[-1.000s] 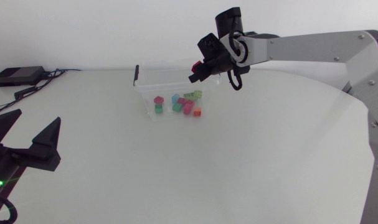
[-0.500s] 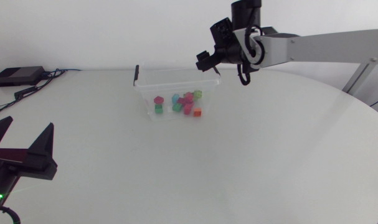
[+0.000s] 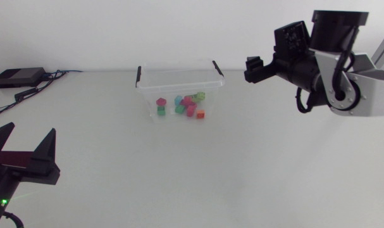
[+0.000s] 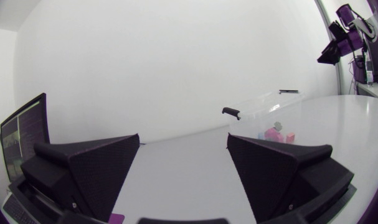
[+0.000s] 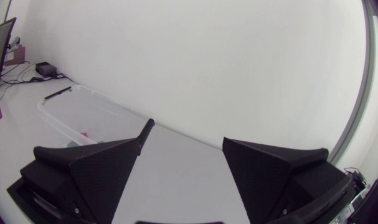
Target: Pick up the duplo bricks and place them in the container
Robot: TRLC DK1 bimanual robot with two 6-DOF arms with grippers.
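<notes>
A clear plastic container (image 3: 155, 80) with black handles stands at the back middle of the table. Several duplo bricks (image 3: 182, 104) in pink, green, blue and orange lie inside it. My right gripper (image 3: 253, 68) hangs in the air to the right of the container, apart from it. In the right wrist view this right gripper (image 5: 182, 165) is open and empty, with the container (image 5: 64, 115) ahead and to one side. My left gripper (image 3: 24, 151) is open at the near left; in its own view the left gripper (image 4: 182, 168) holds nothing, and the container (image 4: 263, 109) is far ahead.
A dark box (image 3: 18, 77) with cables (image 3: 27, 94) lies at the table's back left corner. Bare white tabletop (image 3: 198, 171) spreads from the container to the front edge.
My right arm has pulled back from above the container to the right and its gripper has opened. The red brick it carried is no longer between its fingers. The left gripper barely shifted.
</notes>
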